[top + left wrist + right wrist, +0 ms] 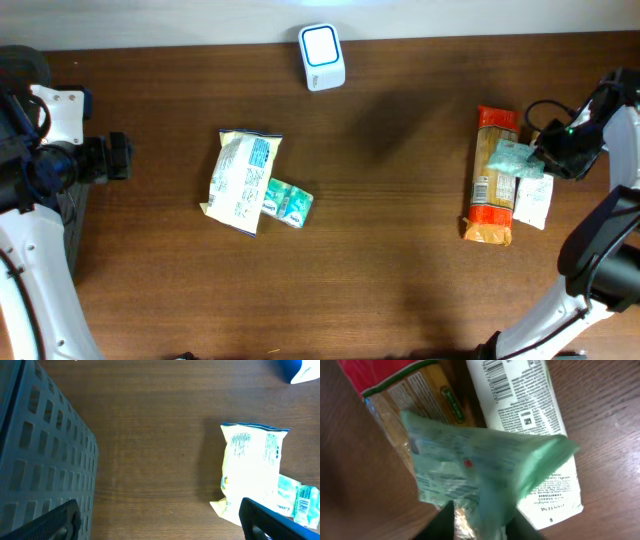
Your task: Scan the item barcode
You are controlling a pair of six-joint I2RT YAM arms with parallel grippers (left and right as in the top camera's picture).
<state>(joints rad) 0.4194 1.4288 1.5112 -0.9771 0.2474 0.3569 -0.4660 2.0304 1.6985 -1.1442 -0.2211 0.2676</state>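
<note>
Item: green packet (512, 158), right end of bench (400, 260), draped over orange pack (490, 215) and white tube (535, 205). One end lies between the right tool's (548, 158) fingers; pinched or loosed, cannot tell. Scanner (321, 56): far edge, toward centre, well apart, nothing between; right arm nearer. Left tool (159, 510): spread wide, empty, near white pouch (252, 472).

You're holding your left arm (30, 260) out along the left side, its left gripper (118, 158) pointing inward with jaws standing wide apart, while your right arm (598, 240) is bending in from the right, its right gripper (548, 158) tilting downward, jaw gap unreadable.
</note>
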